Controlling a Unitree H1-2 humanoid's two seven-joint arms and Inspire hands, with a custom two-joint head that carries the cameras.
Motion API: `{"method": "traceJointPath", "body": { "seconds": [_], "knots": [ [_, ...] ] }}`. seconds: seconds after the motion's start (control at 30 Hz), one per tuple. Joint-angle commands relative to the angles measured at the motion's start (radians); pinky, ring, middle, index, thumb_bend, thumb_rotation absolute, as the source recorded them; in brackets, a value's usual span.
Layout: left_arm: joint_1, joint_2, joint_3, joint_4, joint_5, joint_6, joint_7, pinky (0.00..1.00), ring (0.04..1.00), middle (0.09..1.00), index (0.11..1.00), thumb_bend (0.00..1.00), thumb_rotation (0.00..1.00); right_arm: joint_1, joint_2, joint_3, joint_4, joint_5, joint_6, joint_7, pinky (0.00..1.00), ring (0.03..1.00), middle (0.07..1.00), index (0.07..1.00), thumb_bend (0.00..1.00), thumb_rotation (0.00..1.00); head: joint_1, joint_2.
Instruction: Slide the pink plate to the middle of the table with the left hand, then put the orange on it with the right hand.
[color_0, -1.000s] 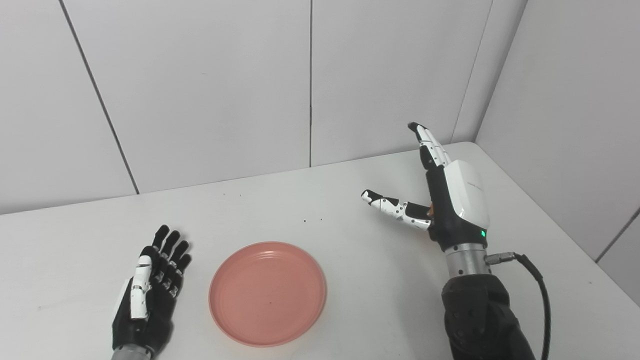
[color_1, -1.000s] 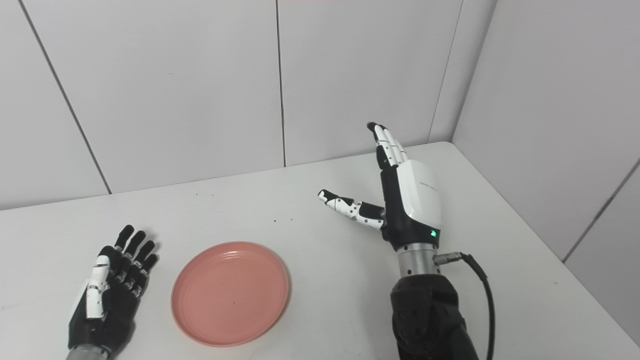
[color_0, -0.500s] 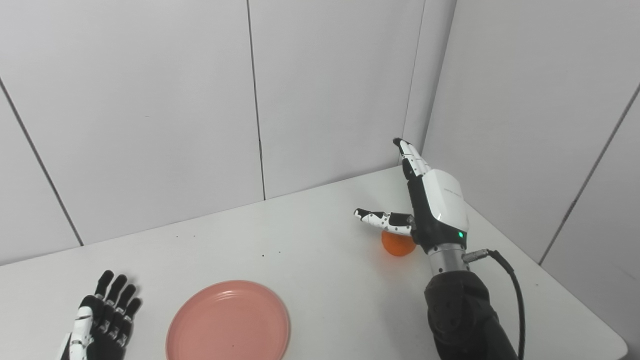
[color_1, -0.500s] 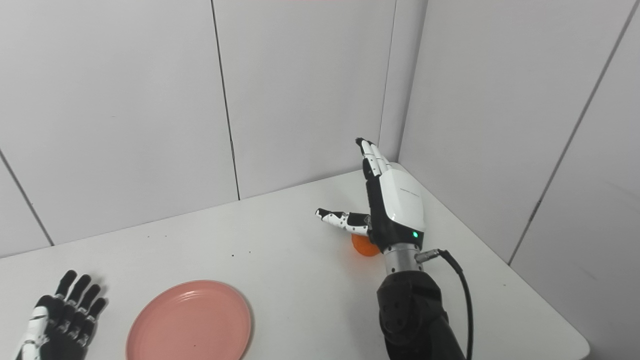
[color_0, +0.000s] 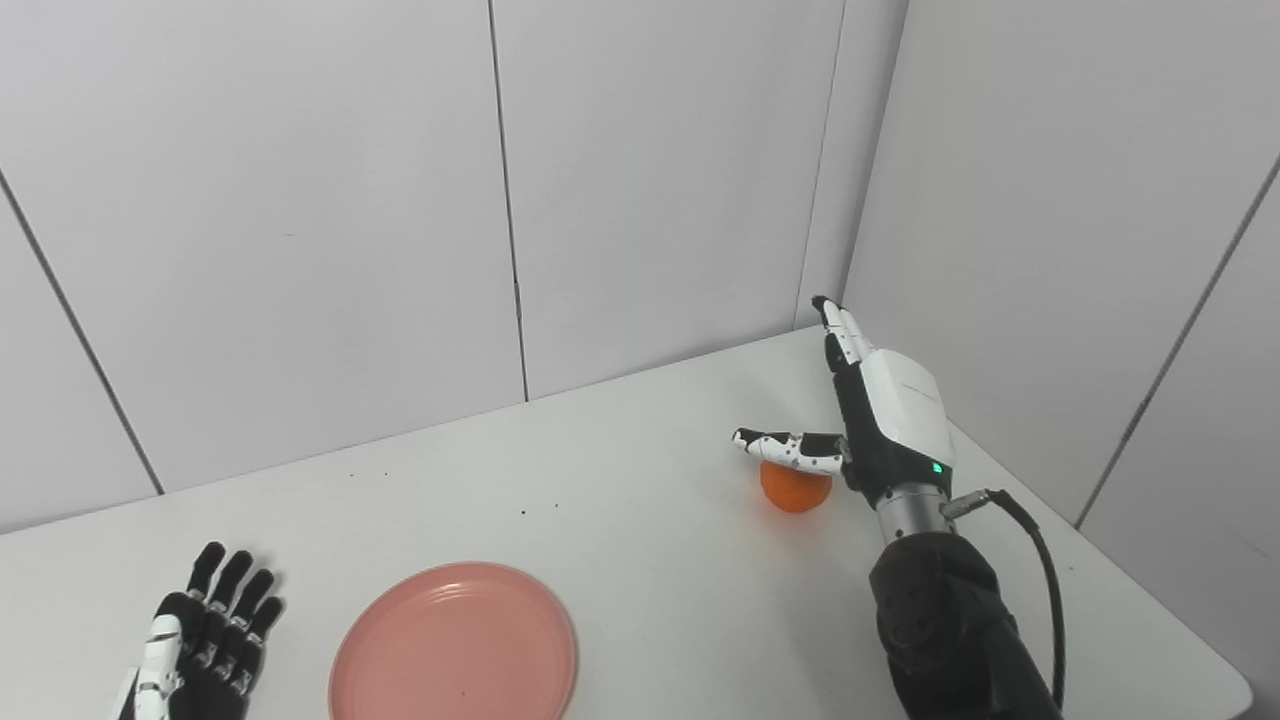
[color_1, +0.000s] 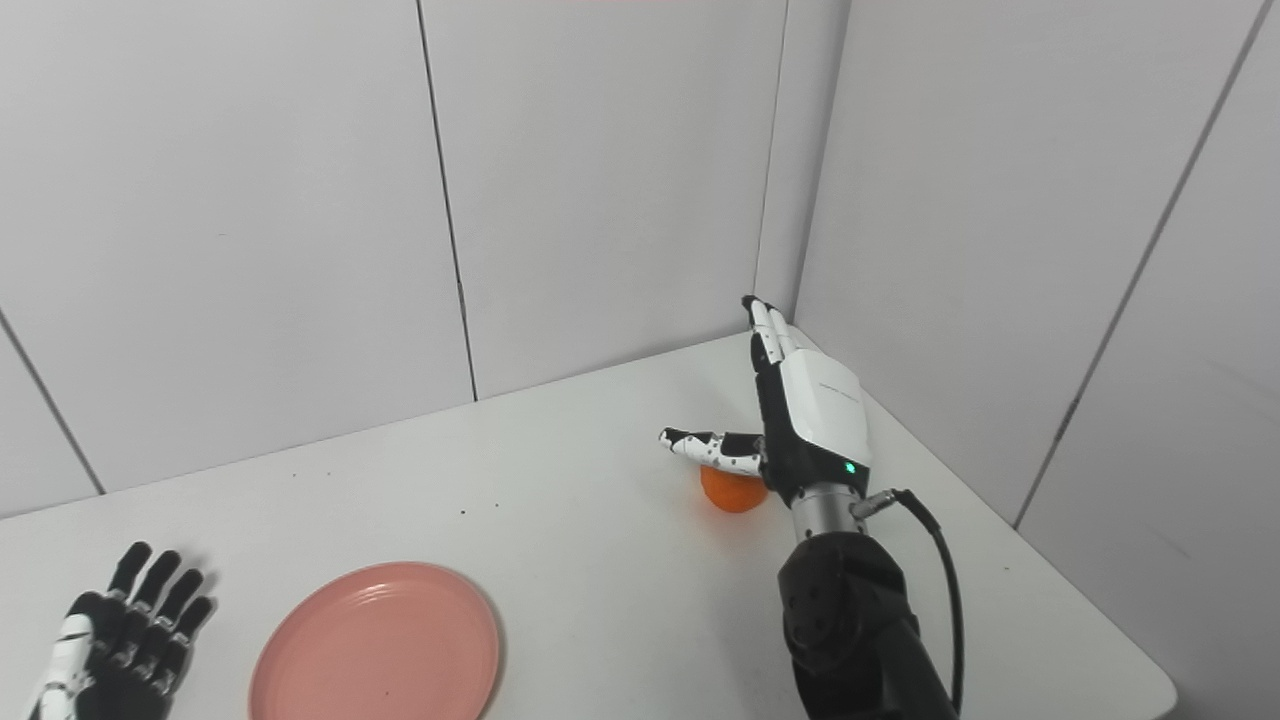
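1. My right hand (color_0: 885, 425) is open, fingers straight, thumb spread out above the orange (color_0: 795, 487), not gripping it.
2. Orange sits on the white desk (color_0: 650, 520), far right side, well apart from the pink plate (color_0: 453, 645).
3. My left hand (color_0: 195, 650) lies open and flat at the bottom left, just beside the plate, holding nothing.

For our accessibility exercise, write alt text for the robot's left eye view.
A robot's open right hand hovers over an orange near the white table's far right corner. A pink plate lies empty at the near edge, with the open left hand resting beside it.
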Motion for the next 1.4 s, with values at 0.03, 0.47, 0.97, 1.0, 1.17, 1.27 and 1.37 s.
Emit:
{"method": "traceJointPath", "body": {
  "seconds": [0.03,0.47,0.97,1.0,1.17,1.27,1.37],
  "knots": [
    [0.053,0.016,0.0,0.044,0.013,0.046,0.013,0.96,0.967,0.984,0.97,0.39,1.0,-0.027,-0.019,-0.015,0.011,-0.007,0.004,0.01,0.79,0.906,0.96,0.963,0.92,0.43,0.002,0.004],
    [0.065,0.003,0.008,-0.03,0.001,0.115,0.045,0.97,0.965,0.982,0.971,0.36,1.0,-0.044,-0.015,-0.012,0.087,-0.028,0.005,0.079,0.77,0.898,0.953,0.954,0.92,0.45,0.022,0.038],
    [0.076,-0.017,0.0,-0.158,-0.004,0.225,0.121,0.98,0.957,0.968,0.961,0.31,1.0,-0.056,-0.04,-0.033,0.099,-0.014,0.005,0.113,0.78,0.908,0.957,0.955,0.93,0.44,0.045,0.129],
    [0.075,-0.018,0.001,-0.157,-0.006,0.224,0.121,0.98,0.956,0.967,0.959,0.31,1.0,-0.056,-0.04,-0.037,0.098,-0.014,0.005,0.116,0.78,0.907,0.957,0.955,0.92,0.44,0.049,0.132],
    [0.072,-0.013,0.0,-0.145,-0.015,0.212,0.107,0.98,0.957,0.966,0.96,0.32,1.0,-0.055,-0.04,-0.046,0.096,-0.022,0.005,0.123,0.78,0.904,0.954,0.953,0.92,0.44,0.057,0.149],
    [0.071,-0.009,-0.007,-0.149,-0.009,0.208,0.103,0.98,0.956,0.966,0.961,0.32,1.0,-0.059,-0.04,-0.052,0.1,-0.034,0.005,0.131,0.78,0.899,0.949,0.95,0.92,0.45,0.061,0.156],
    [0.073,-0.01,-0.009,-0.157,-0.007,0.211,0.107,0.98,0.952,0.963,0.96,0.32,1.0,-0.06,-0.044,-0.056,0.103,-0.03,0.005,0.134,0.77,0.896,0.945,0.949,0.92,0.45,0.071,0.167]
  ]
}}
